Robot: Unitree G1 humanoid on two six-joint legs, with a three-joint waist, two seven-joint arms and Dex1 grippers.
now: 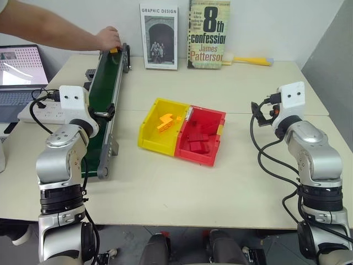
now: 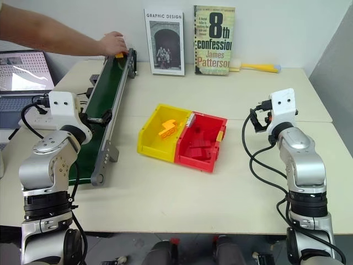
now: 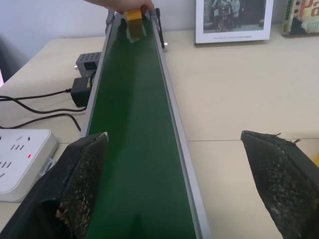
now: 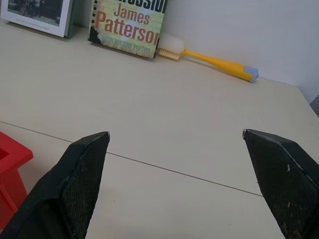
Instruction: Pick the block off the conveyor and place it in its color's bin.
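Your block sits at the conveyor's far end, under a person's hand. Left gripper hangs over the conveyor's near end, jaws wide apart. Right gripper, well right of the conveyor, also gapes, nothing between its fingers.

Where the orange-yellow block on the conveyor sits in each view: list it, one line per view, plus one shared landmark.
Left eye view: block at the conveyor's far end, under a person's hand.
Right eye view: same spot, block by the hand.
Left wrist view: block at the belt's far end, beyond the open left claw.
Right wrist view: not in it.
Shared landmark: the Graphic Design book.
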